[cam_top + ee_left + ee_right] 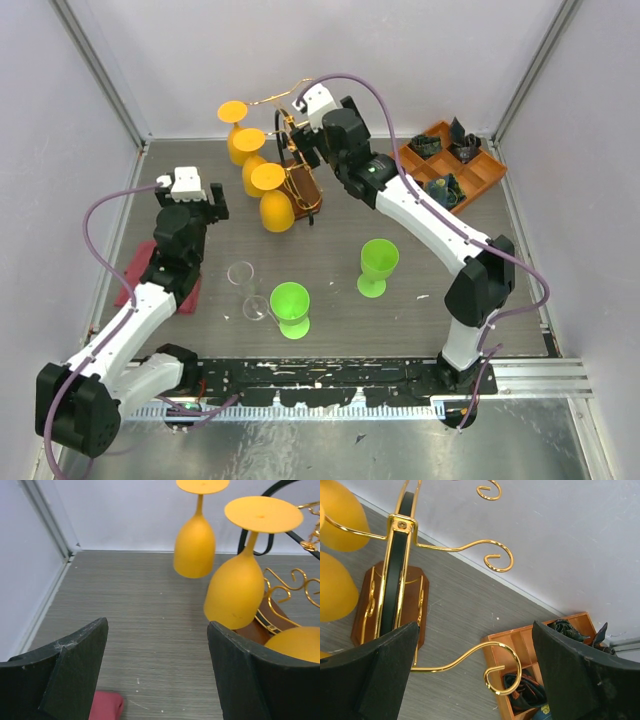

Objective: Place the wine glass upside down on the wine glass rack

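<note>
We see both pincers spread wide and holding nothing. The right gripper (303, 146) stands at the far middle of the table, close against the wine glass rack (303, 186). In its wrist view the rack's dark hoop stands to the left of the gap between the open jaws, and one gold scroll arm curls across that gap. Whether a finger touches the wire we cannot tell. The left gripper (212, 205) sits to the left of the rack, apart from it, with bare table between its fingers in its own view.

Three orange wine glasses (277, 211) hang upside down in a row along the rack's left side, so that flank is crowded. The scroll arms on the rack's right side are bare. An orange compartment tray (481, 176) holding dark objects lies near the far right corner, well apart from the rack.

Nearer the arms, a clear wine glass (245, 290) is just beside one green wine glass (291, 309). We cannot tell if the clear one stands or lies. A second green wine glass (378, 266) stands upright to the right. A red cloth (128, 288) lies under the left arm near the left edge.

The table (420, 320) is grey and wood-grained, with open floor between the green glasses and the rack. Pale walls on metal posts close off the left, far and right sides.
</note>
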Robot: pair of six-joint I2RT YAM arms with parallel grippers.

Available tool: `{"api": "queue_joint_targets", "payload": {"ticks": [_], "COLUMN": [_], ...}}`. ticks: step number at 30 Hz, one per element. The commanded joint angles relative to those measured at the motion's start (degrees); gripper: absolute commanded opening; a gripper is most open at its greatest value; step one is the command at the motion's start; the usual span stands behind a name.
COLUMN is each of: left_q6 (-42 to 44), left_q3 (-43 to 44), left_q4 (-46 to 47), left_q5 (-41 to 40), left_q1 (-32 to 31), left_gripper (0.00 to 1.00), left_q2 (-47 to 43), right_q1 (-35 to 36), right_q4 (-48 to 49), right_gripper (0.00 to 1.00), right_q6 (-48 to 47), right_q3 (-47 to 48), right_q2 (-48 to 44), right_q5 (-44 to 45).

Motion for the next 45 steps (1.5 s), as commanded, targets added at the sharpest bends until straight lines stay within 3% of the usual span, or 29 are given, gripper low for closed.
{"api": "queue_joint_targets", "payload": {"ticks": [1, 45], "left_q6": [3.1, 4.1], "left_q3": [3.7, 7.4], "left_q4": [-7.0, -12.5], "left_q5": [-5.2, -4.9], "left_q1": [0.4, 1.6], "left_gripper": [0.87, 0.87], "left_q2": [-0.1, -0.5], "right_q1": [-1.7, -0.9], "right_q4": [2.0, -4.8], "right_gripper": [1.0, 1.0], "right_q6": [-0.6, 10.1], "right_q3": [4.9, 3.2], "right_q2": [0.1, 3.2], "right_q5": [-1.3, -19.0]}}
